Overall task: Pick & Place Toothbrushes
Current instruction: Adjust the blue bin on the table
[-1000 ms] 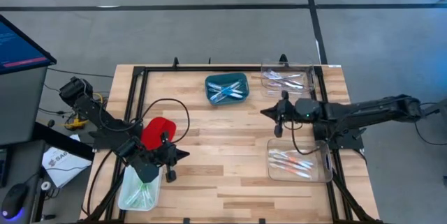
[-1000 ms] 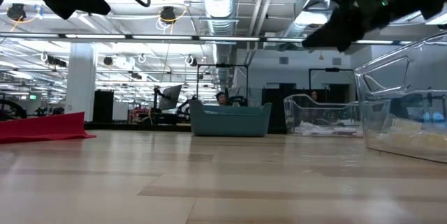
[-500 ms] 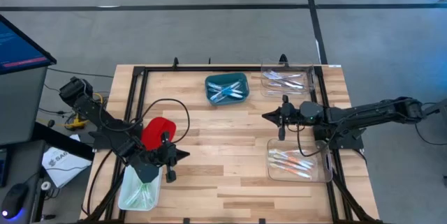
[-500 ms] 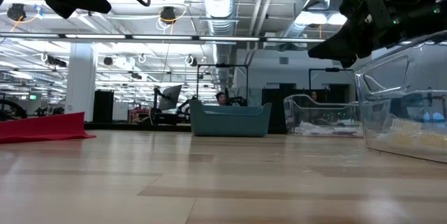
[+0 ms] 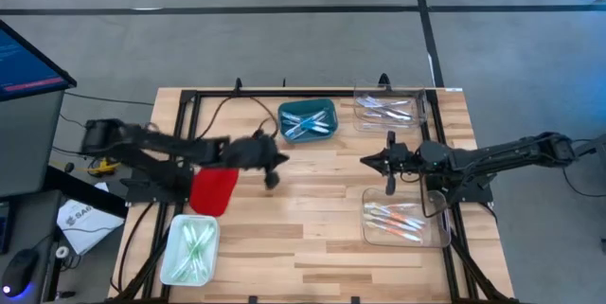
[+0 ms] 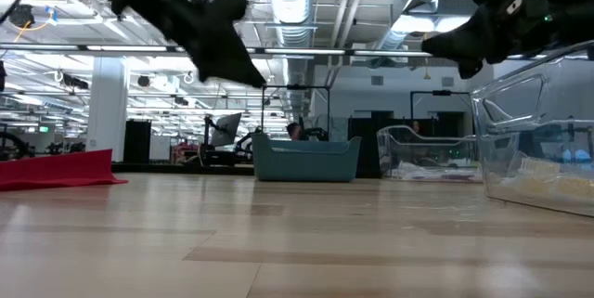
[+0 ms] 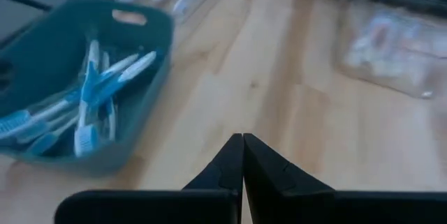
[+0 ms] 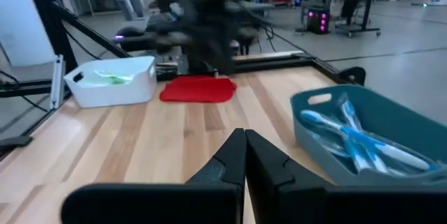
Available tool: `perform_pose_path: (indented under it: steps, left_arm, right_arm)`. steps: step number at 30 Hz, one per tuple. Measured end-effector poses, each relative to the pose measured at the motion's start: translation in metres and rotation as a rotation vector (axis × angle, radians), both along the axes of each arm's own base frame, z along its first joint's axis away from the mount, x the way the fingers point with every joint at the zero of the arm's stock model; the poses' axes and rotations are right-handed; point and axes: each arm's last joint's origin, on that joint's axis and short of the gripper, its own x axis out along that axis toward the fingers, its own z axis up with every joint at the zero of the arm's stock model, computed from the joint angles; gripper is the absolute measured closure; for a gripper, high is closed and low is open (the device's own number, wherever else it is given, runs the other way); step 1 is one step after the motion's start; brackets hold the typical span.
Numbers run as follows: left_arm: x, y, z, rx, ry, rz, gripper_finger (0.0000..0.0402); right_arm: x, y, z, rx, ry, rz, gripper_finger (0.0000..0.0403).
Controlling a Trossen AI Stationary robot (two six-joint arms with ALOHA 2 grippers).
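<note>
Blue toothbrushes (image 7: 91, 91) lie in a teal bin (image 5: 308, 119) at the table's far middle. Light green ones (image 5: 192, 247) lie in a white bin at the near left, pale ones (image 5: 386, 107) in a clear bin at the far right, and orange-red ones (image 5: 393, 219) in a clear bin at the near right. My left gripper (image 5: 282, 160) hovers shut and empty above the table, just near-left of the teal bin. In its wrist view the left gripper (image 7: 242, 139) has its fingertips together. My right gripper (image 5: 365, 161) hangs shut and empty right of the table's middle, and its wrist view shows the right gripper (image 8: 241, 133) closed.
A red tray (image 5: 213, 190) lies at the left between the white bin and my left arm. A black frame (image 5: 284, 93) runs along the table's far and side edges. Bare wood (image 5: 312, 219) spreads over the middle and near part of the table.
My left arm has swung fast from above the white bin at the near left, toward the table's middle and far edge, and ends beside the teal bin, still shut. My right gripper has drawn back a little toward the right edge and sunk slightly.
</note>
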Motion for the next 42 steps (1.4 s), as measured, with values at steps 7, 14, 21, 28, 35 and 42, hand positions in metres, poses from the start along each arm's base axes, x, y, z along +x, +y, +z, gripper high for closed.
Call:
perform_pose_path:
  steps: [7,14,21,28,35,42]
  left_arm:
    - [0.05,0.061,-0.058,-0.148,0.026,-0.075,0.04]
    - [0.112,0.066,-0.084,-0.122,0.09,-0.056,0.04]
    - [0.124,0.072,-0.084,-0.041,0.176,0.094,0.04]
    - [0.119,0.09,-0.08,-0.047,0.167,0.214,0.04]
    - [0.114,0.11,-0.079,-0.059,0.159,0.279,0.0401]
    - [0.109,0.126,-0.079,-0.047,0.164,0.314,0.0401]
  right_arm:
    - [0.0,0.004,0.0,-0.013,0.001,0.028,0.0403]
    - [0.0,0.008,0.0,-0.032,-0.002,0.054,0.0403]
    - [0.0,0.013,-0.001,-0.034,0.007,0.08,0.0403]
    - [-0.001,0.017,0.0,-0.042,0.003,0.11,0.0403]
    - [-0.001,0.018,0.001,-0.041,-0.004,0.11,0.0403]
    - [-0.001,0.018,0.001,-0.04,-0.013,0.107,0.0403]
